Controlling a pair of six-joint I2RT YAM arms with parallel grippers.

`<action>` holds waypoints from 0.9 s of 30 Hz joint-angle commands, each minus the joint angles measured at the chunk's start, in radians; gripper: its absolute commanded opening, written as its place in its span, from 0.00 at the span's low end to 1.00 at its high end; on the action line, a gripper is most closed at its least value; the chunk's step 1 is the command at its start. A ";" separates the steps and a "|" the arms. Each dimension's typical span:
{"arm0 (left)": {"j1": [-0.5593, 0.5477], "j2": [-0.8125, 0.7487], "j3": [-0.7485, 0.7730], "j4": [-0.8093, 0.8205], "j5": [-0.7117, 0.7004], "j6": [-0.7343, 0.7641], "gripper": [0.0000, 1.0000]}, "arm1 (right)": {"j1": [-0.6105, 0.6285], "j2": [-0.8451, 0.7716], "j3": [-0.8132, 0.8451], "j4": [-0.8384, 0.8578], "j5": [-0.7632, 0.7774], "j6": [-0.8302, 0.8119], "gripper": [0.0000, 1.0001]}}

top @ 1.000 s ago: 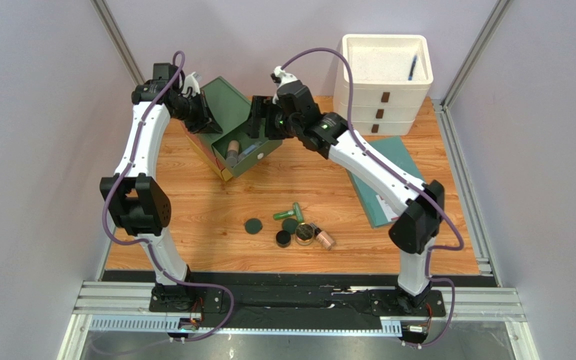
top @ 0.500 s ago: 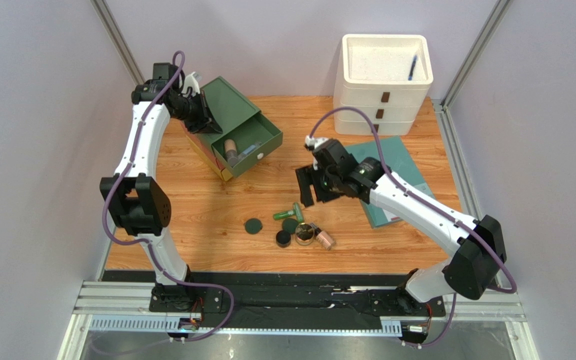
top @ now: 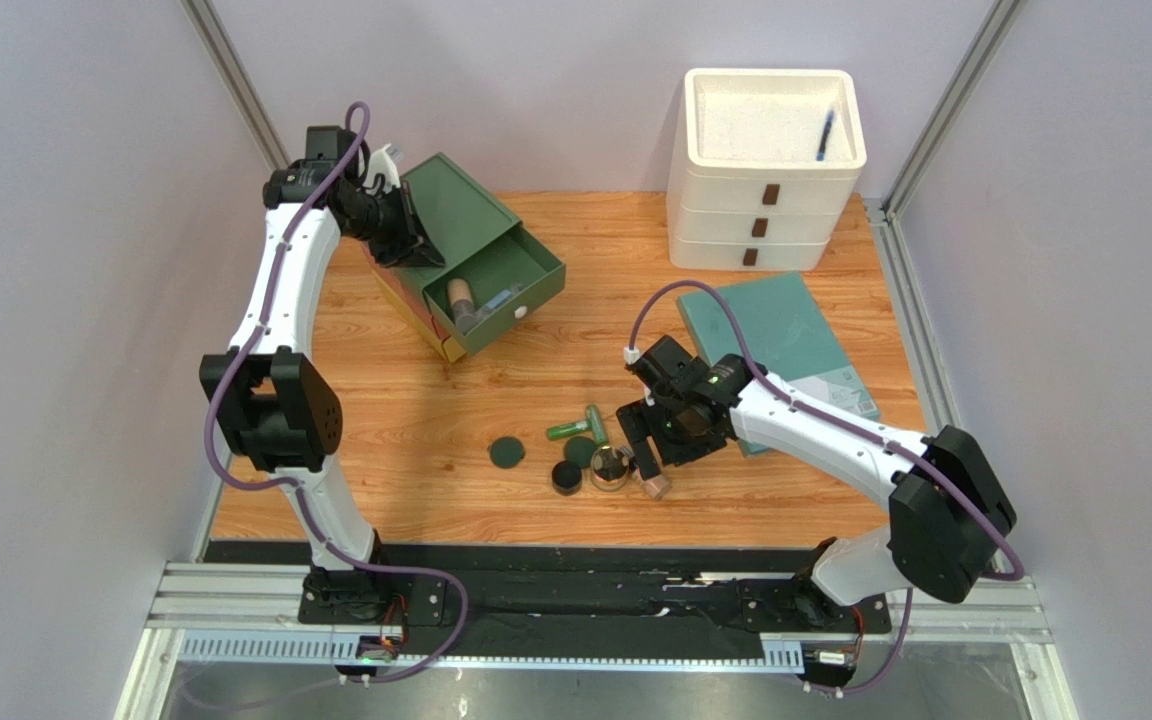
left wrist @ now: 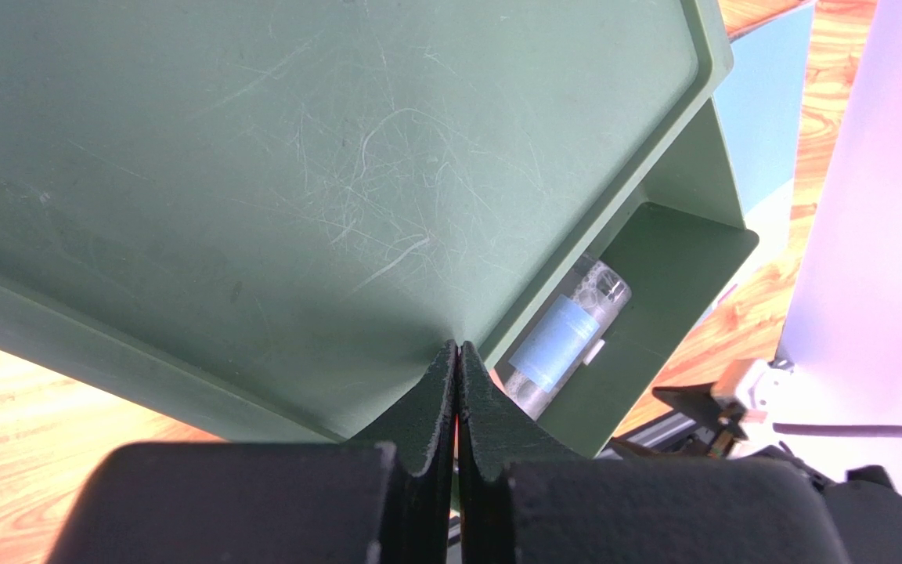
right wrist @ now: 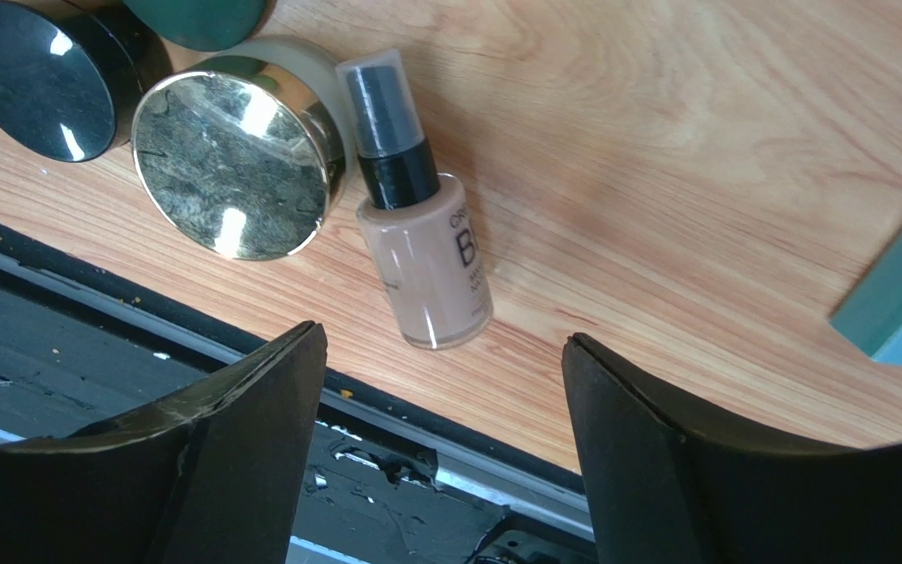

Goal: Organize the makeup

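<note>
Fingers (right wrist: 244,423) spread wide above glossy cylindrical bottle (right wrist: 426,264).

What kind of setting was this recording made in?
Probably a robot lab data-collection cell, not a home: plain lilac panel walls on aluminium frame posts enclose a wood-grain table, and both arms are bolted to a metal rail at its near edge.

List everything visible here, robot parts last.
Table: one, wood.
Drawer box: one, dark green, far left, open.
Bottles: two, tan and clear, inside it.
Foundation bottle: one, beige, lying near front.
Gold-rimmed jar: one, beside it.
Black jar: one, further left.
Compacts: two, dark green, centre.
Tube: one, bright green, centre.
Drawer unit: one, white, far right.
Pen: one, blue, its top tray.
Book: one, teal, right.
Left gripper: shut, at box.
Right gripper: open, above foundation bottle.
</note>
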 commanded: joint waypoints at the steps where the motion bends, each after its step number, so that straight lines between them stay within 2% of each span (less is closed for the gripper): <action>1: 0.019 0.042 -0.054 -0.088 -0.123 0.060 0.00 | 0.017 0.053 -0.024 0.077 -0.035 -0.005 0.75; 4: 0.019 0.043 -0.059 -0.084 -0.123 0.060 0.00 | 0.017 0.088 -0.044 0.112 -0.039 -0.002 0.74; 9: 0.019 0.046 -0.056 -0.088 -0.128 0.063 0.00 | 0.017 0.153 -0.044 0.113 0.008 0.021 0.60; 10: 0.019 0.046 -0.054 -0.089 -0.128 0.063 0.00 | 0.017 0.166 -0.044 0.111 0.046 0.027 0.54; 11: 0.020 0.046 -0.051 -0.089 -0.128 0.063 0.00 | 0.017 0.171 -0.042 0.110 0.060 0.031 0.31; 12: 0.020 0.048 -0.049 -0.092 -0.128 0.063 0.00 | 0.017 0.174 -0.044 0.110 0.077 0.041 0.21; 13: 0.020 0.050 -0.046 -0.094 -0.128 0.063 0.00 | 0.017 0.179 -0.045 0.105 0.112 0.053 0.15; 14: 0.020 0.050 -0.046 -0.095 -0.128 0.065 0.00 | 0.017 0.180 -0.042 0.100 0.132 0.059 0.04; 15: 0.022 0.050 -0.046 -0.095 -0.129 0.065 0.00 | 0.017 0.180 -0.042 0.094 0.151 0.062 0.00; 22: 0.020 0.053 -0.037 -0.100 -0.126 0.066 0.00 | 0.015 0.115 0.041 0.039 0.272 0.051 0.00; 27: 0.022 0.050 -0.037 -0.101 -0.125 0.069 0.00 | 0.015 0.062 0.258 0.027 0.228 0.007 0.00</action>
